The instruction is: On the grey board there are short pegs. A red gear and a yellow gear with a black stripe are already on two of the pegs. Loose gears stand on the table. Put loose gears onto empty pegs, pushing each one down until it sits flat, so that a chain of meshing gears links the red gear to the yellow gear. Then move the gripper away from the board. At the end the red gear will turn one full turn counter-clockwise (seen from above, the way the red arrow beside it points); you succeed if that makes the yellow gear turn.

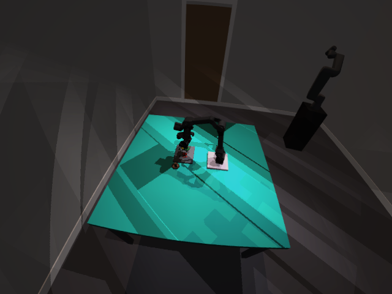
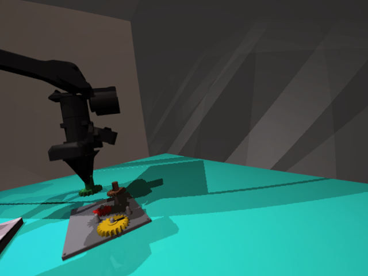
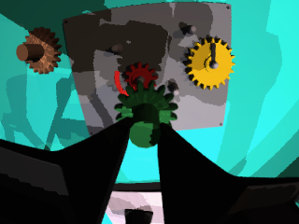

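Desk: teal, carrying the whole setup (image 1: 190, 215) (image 2: 237, 232).
Arm: black, reaching across and pointing its wrist down near the board (image 1: 202, 120) (image 2: 41, 66).
Grey board: lying flat on the desk (image 1: 190, 159) (image 2: 77, 237) (image 3: 196, 112), holding the two starter gears.
Claw: grasping the green gear by its upright stem, fingers pinching from both sides (image 1: 182, 145) (image 2: 88, 182) (image 3: 146, 122).
Yellow gear: sitting on its peg, black stripe showing (image 1: 182, 148) (image 2: 103, 228) (image 3: 224, 65).
Green gear (the one in play): hanging above desk level, its teeth overlapping the board's edge area in the wrist view (image 1: 187, 148) (image 2: 95, 188) (image 3: 146, 95). Not sitting on any peg.
Brown gear: waiting on the desk just beside the board, stem up (image 1: 175, 165) (image 2: 114, 192) (image 3: 44, 51).
Red gear: sitting on its own peg, not meshing with anything yet (image 1: 184, 155) (image 2: 102, 210) (image 3: 140, 72).
Empty peg: poking up between red and yellow (image 2: 97, 218) (image 3: 174, 89); imo that's the likely target.
Step in hand: carrying green over for placement, I'd say.
Next move: probably shifting sideways, lining the hole up over that peg, then lowering straight and pressing flat. Teeth could be landing on red's or yellow's, so a tiny twist might be needed.
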`<action>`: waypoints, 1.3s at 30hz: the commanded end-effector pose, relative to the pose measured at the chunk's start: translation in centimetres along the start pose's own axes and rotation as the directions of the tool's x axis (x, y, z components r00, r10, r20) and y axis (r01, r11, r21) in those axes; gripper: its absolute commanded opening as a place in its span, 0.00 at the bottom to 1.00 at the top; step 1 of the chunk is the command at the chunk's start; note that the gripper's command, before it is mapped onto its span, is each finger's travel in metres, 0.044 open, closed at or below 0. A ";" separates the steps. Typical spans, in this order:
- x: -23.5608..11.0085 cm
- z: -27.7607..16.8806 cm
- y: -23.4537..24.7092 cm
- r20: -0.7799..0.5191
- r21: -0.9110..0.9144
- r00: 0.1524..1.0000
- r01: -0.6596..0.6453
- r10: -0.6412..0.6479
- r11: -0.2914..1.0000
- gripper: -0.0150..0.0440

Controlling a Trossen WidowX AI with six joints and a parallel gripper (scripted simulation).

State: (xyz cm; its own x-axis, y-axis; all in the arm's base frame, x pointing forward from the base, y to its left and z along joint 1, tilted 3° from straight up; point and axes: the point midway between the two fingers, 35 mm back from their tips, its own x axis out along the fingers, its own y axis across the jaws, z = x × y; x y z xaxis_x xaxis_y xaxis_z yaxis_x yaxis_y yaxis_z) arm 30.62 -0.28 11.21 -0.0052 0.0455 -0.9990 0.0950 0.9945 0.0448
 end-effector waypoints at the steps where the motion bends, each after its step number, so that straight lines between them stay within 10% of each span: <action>1: 0.5 0.2 -0.9 -0.005 -0.004 1.000 0.005 -0.005 1.000 0.25; 39: 1.5 0.9 -3.2 -0.004 -0.046 1.000 0.007 -0.008 0.999 0.25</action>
State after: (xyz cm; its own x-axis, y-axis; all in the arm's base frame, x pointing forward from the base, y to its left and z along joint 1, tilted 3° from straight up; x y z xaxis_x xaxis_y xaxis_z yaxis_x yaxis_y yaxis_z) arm 31.27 -3.48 9.77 -0.0087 0.0413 -0.9991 0.0708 0.9967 0.0405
